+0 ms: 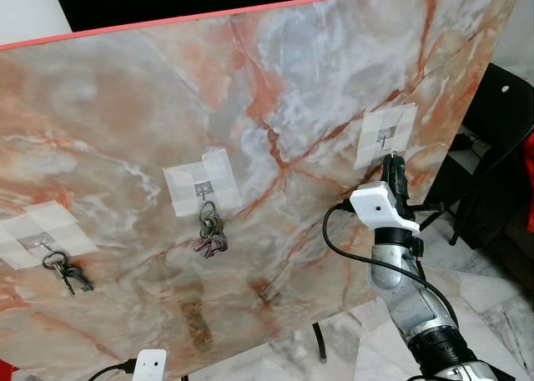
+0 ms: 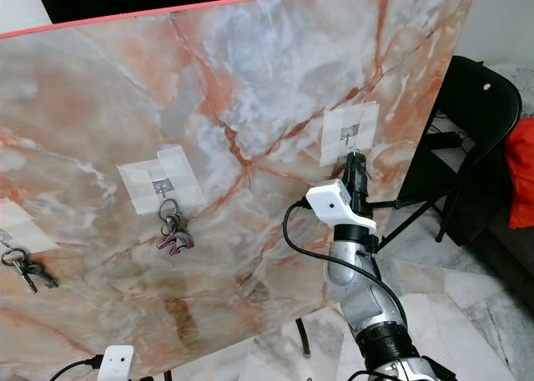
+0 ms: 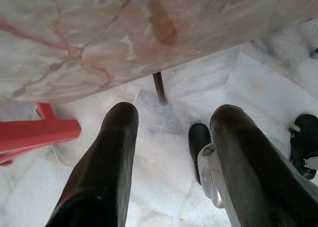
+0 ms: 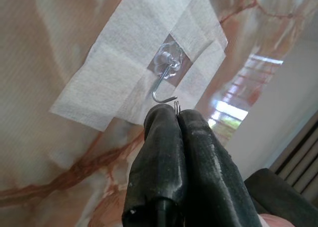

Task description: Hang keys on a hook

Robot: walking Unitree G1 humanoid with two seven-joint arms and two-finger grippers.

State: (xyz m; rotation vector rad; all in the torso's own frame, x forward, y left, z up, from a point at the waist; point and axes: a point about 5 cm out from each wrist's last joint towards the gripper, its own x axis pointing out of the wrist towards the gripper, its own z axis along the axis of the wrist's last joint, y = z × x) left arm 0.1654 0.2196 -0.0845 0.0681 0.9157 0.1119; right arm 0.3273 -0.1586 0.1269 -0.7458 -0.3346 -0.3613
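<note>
My right gripper (image 4: 176, 118) has its fingers (image 4: 159, 152) clenched tight, pad against pad, and pinched at their tips is a thin loop of a key ring (image 4: 176, 105). I can make out just that sliver of wire poking out; the keys themselves are hidden behind the fingers, so I cannot say how many hang from it. The ring sits just below the open tip of the hook (image 4: 164, 85), close to touching but not yet over it. From the fingertips the hook's curl lies at about 11 o'clock in the wrist view.

I judge the ring to be stiff, light and slippery steel. Gripped by so little of its edge, it could twist or slide out if I push it sideways against the hook. The pinch on the rim is the right place, since it leaves the ring's opening free to pass over the hook's point.

Moving outward, the hook is taped to a marble-patterned board (image 1: 275, 89) with a white patch (image 1: 385, 133), which sits at about 3 o'clock on the board. Two other patches already carry key bunches: one bunch (image 1: 211, 233) near the middle, another bunch (image 1: 65, 273) at about 8 o'clock.

My left gripper (image 3: 171, 162) hangs idle below the board, fingers spread apart and holding nothing, pointing at the tiled floor (image 3: 164, 132). A black chair (image 2: 476, 139) stands past the board's right edge.
</note>
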